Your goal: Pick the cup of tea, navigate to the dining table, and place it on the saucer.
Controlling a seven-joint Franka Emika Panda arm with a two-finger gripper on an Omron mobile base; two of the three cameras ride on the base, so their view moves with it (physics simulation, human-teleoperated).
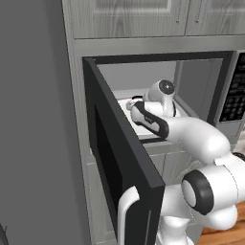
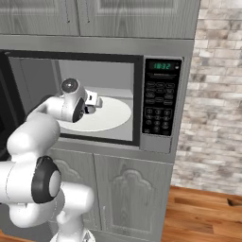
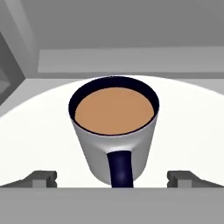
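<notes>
- Cup of tea: one, upright on the white microwave plate, handle facing the camera.
- Tool: one, spread wide, fingertips flanking the cup, not touching.
- Cup hidden behind arm in base views.

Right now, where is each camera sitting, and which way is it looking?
Left base view: behind the arm's left, facing the open microwave door; white arm at right.
Right base view: behind its right, facing the microwave; arm at left.
Hand view: on the hand, facing the cup of tea; open gripper fingertips below.
Shared: the white plate.
</notes>
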